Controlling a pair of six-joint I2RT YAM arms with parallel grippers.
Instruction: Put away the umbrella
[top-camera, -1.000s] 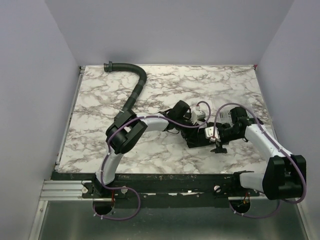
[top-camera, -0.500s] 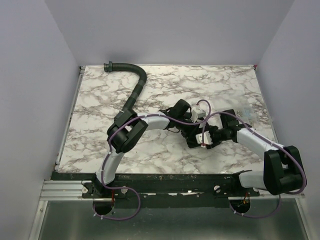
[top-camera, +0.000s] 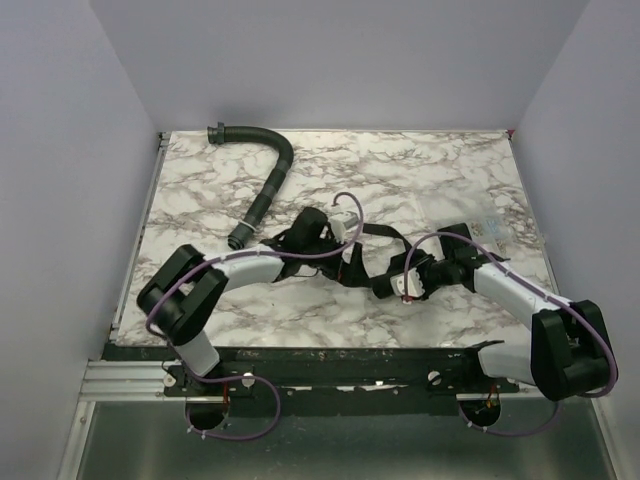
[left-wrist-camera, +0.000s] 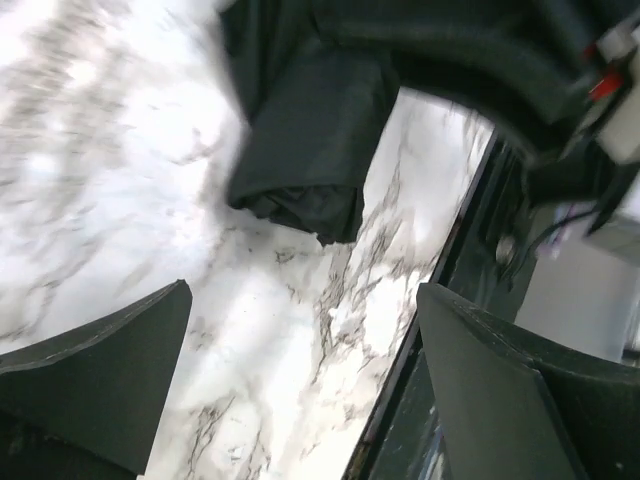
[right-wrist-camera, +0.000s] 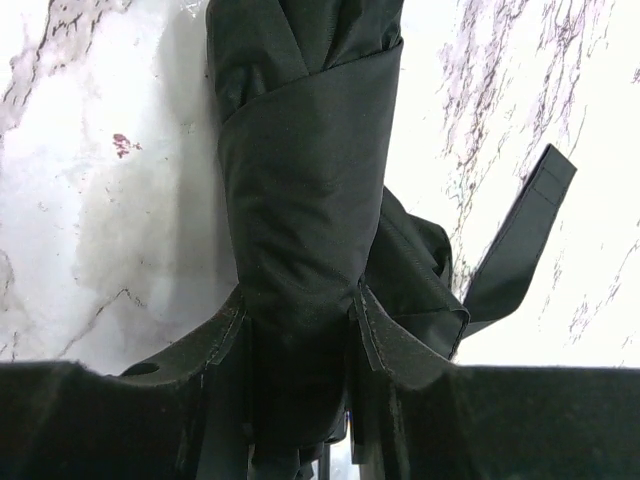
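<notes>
The umbrella is folded into a short black bundle and lies on the marble table right of centre. In the right wrist view the umbrella is pinched between the fingers, with its strap trailing to the right. My right gripper is shut on the bundle; from above, the right gripper sits at its right end. My left gripper is just left of the bundle. In the left wrist view the left gripper is open over bare marble, and the umbrella lies ahead, apart from the fingers.
A black ribbed hose curves across the back left of the table. A small clear packet lies at the right. The dark front rail runs along the near edge, close to the left gripper. Grey walls enclose three sides.
My left gripper has opened, let go of the umbrella and drawn back left, its elbow swinging out left. My right gripper has moved in and shut on the bundle.
</notes>
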